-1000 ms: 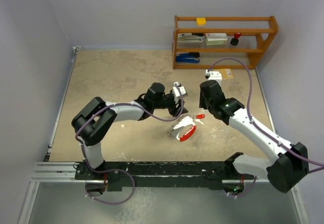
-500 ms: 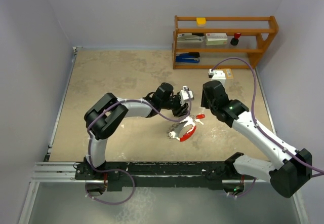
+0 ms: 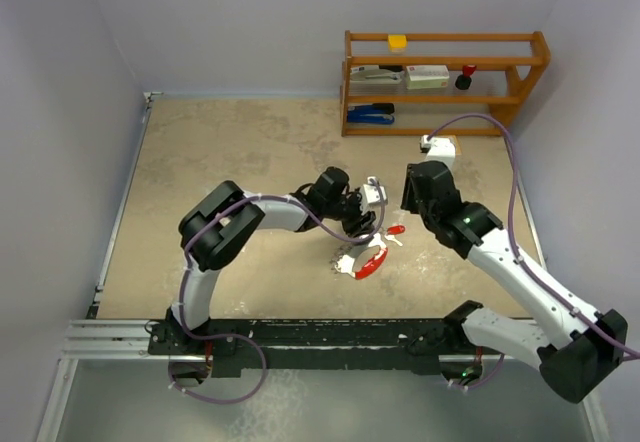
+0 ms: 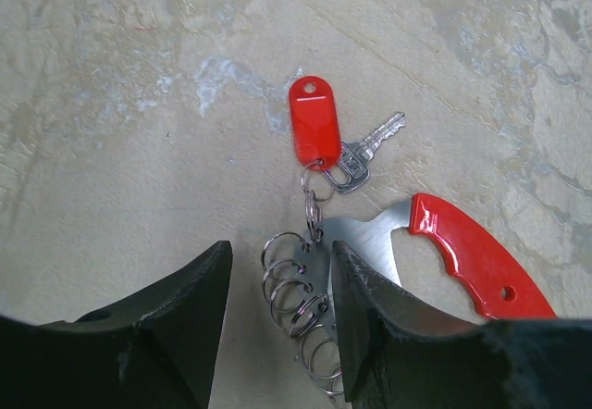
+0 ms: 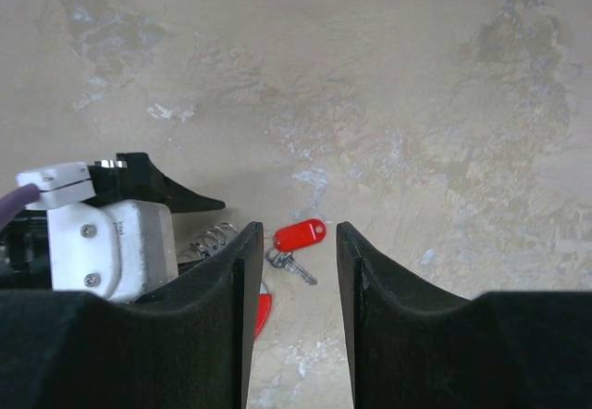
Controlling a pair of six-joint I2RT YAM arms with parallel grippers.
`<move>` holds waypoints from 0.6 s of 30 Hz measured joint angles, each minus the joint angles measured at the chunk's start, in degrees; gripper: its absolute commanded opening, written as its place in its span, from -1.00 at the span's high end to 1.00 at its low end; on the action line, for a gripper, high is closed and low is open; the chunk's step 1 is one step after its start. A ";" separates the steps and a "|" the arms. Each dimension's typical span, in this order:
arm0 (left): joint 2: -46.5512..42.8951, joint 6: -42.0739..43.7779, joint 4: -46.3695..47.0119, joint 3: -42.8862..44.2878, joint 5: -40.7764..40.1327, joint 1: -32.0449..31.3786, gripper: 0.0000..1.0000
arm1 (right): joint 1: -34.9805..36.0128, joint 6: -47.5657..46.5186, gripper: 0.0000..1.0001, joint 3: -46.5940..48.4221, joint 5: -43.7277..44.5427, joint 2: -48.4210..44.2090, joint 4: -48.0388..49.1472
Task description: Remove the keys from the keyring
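Note:
The keyring [image 3: 366,261] is a red-and-white crescent fob lying on the table; the left wrist view shows its metal plate [image 4: 365,239], its red grip and a row of thin split rings [image 4: 294,284]. The keys [image 3: 397,230], a small silver key [image 4: 372,145] with a red tag, hang from the top ring. My left gripper [image 4: 279,259] is open and low, its fingers on either side of the rings. My right gripper [image 5: 294,238] is open above the key [image 5: 296,266] and touches nothing.
A wooden shelf [image 3: 445,97] stands at the back right with a stapler, boxes, a yellow block and a dark red-topped knob [image 3: 466,76]. A tan card [image 3: 446,145] lies in front of it. The side walls are close to both arms.
My left gripper has moved right and down onto the keyring's rings. My right arm has drawn slightly right. The fob has not moved.

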 measured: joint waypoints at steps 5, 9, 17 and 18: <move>0.31 -0.02 -0.31 0.04 0.17 -0.76 0.10 | 0.00 -0.02 0.15 -0.13 1.22 -3.15 0.63; 0.35 -0.02 -0.26 0.09 0.33 -1.55 0.10 | 0.00 -0.02 0.15 -0.17 1.64 -3.10 0.55; 2.25 -0.02 0.07 1.92 0.39 -2.25 0.12 | 0.00 -0.04 0.15 -0.44 1.57 -1.95 0.55; 2.45 -0.02 0.07 2.10 0.39 -2.25 0.12 | 0.00 -0.04 0.15 -0.44 1.55 -1.84 0.55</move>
